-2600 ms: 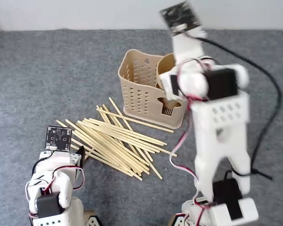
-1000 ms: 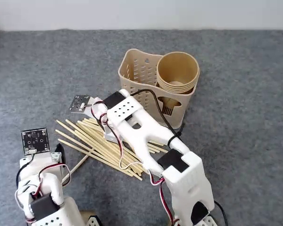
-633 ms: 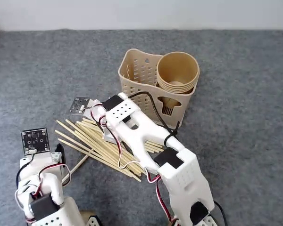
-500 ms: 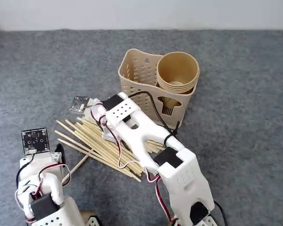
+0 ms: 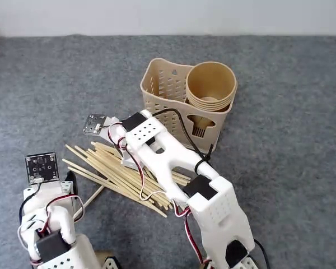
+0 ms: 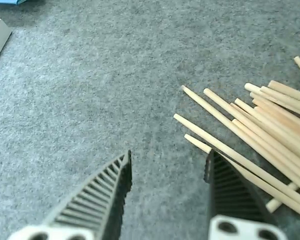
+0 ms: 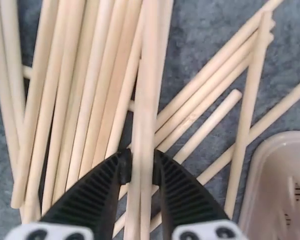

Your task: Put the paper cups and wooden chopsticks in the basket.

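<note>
Down at the near left corner of the grey bench [image 5: 56, 84] sits the left arm [image 5: 50, 224], and its left tool [image 6: 168, 157] hangs released just above the surface, the two ribbed fingers [image 6: 110, 190] spread wide with nothing between them. The tips of the nearest sticks lie just beside one of those fingers, apart from it. Further right, the wooden chopsticks [image 5: 109, 171] lie in a loose fan on the bench, most of them running roughly side by side from the far left to the near right, a few crossing the others at an angle. One stick [image 5: 92, 196] pokes out from under the heap, close to the left arm. The right arm [image 5: 173, 162] stretches from its base at the near edge diagonally across this pile, and the right tool [image 7: 141, 156] is down among the sticks, clenched around the held sticks [image 7: 145, 75], one or two that run straight out between its black fingers; whether it is one or two I cannot tell. The neighbouring sticks press close on either side. Just beyond the pile stands the beige slotted basket [image 5: 165, 89], upright, its rounded corner showing near the right tool in the right wrist view [image 7: 280, 190]. The paper cups [image 5: 211, 84] sit nested in a stack, mouth up, in the basket's right-hand compartment, and the left-hand compartment holds none of the sticks.
</note>
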{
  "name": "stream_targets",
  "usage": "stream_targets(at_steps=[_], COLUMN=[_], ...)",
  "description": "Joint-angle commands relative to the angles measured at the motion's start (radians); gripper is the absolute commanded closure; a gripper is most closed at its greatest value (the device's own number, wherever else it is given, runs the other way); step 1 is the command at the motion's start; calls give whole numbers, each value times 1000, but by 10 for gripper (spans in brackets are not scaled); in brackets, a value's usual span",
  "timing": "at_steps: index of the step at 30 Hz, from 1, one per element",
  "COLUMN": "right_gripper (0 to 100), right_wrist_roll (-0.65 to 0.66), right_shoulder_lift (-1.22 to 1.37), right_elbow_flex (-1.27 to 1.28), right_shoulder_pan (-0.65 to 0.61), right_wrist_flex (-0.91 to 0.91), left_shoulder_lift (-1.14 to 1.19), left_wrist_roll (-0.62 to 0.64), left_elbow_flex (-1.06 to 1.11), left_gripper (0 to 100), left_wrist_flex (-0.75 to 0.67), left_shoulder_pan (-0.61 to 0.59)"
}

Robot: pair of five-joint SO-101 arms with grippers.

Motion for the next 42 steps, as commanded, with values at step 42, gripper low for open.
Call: stream_targets(at_steps=[42], right_gripper=[990], right_wrist_roll=[-167], right_shoulder_lift=[-823], right_elbow_flex=[-8], right_shoulder_pan=[1], right_wrist_flex=[-12], left_shoulder_lift=[-18], left_wrist_roll=[-11], left_elbow_flex=[7], left_gripper=[769], left_wrist_flex=[-21], left_shoulder_pan=[38])
